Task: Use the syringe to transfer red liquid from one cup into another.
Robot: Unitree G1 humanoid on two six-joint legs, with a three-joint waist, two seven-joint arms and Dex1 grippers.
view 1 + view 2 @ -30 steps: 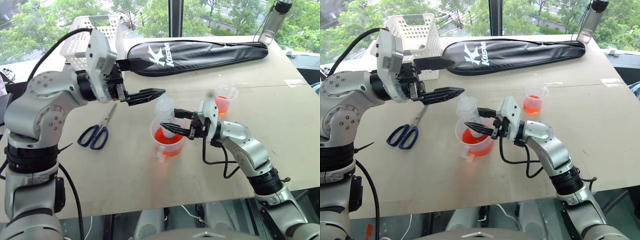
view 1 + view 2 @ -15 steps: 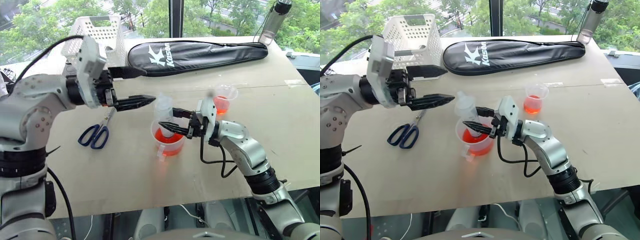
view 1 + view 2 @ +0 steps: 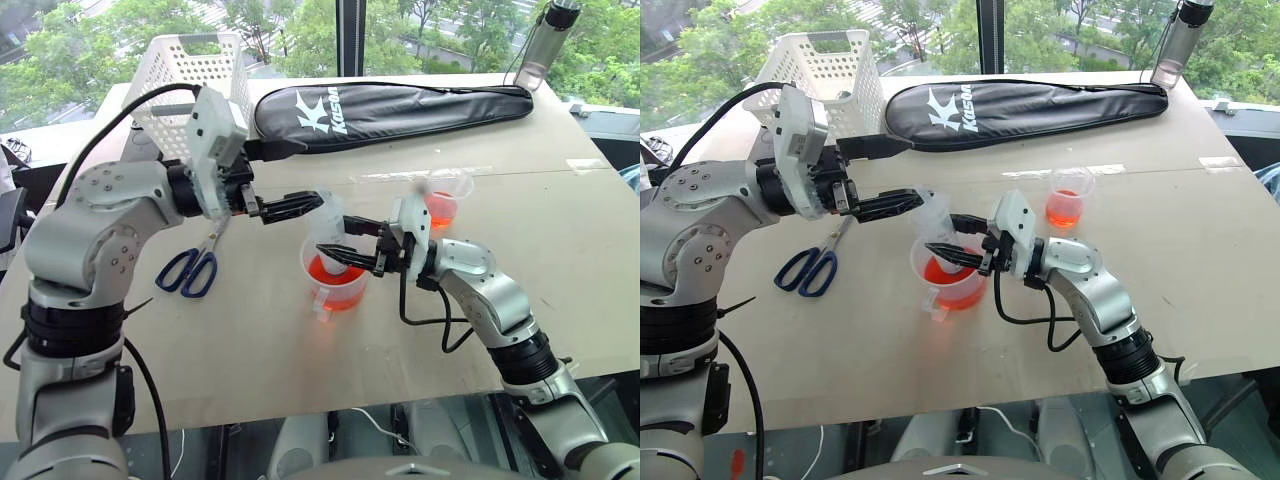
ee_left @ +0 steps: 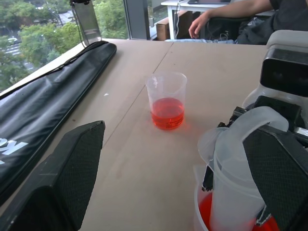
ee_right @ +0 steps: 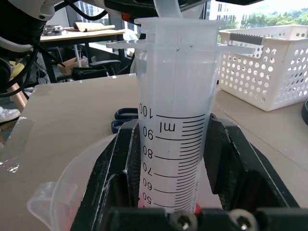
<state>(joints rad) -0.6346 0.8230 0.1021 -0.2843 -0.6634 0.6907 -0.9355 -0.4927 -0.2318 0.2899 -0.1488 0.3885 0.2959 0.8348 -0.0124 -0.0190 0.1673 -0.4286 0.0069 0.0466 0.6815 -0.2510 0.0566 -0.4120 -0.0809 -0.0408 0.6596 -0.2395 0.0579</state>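
From the head views, the right gripper (image 3: 352,245) has its jaws clamped on the barrel of the syringe (image 3: 334,228), which stands nearly upright with its lower end inside the wide handled cup (image 3: 335,275) of red liquid (image 3: 337,272). The left gripper (image 3: 890,178), jaws spread wide, sits level at the plunger top. The smaller cup (image 3: 1068,197) stands on the desk (image 3: 1200,250) beyond the right jaws, apart from them.

In the left wrist view the white plunger (image 4: 250,126) lies just inside one finger, off centre. If the jaws close like that, the risk is that they nudge the syringe sideways, tip the handled cup and spill.

The right wrist view shows the barrel pinched between both fingers (image 5: 120,178). A hard upward pull on the plunger could slide the barrel through that grip.
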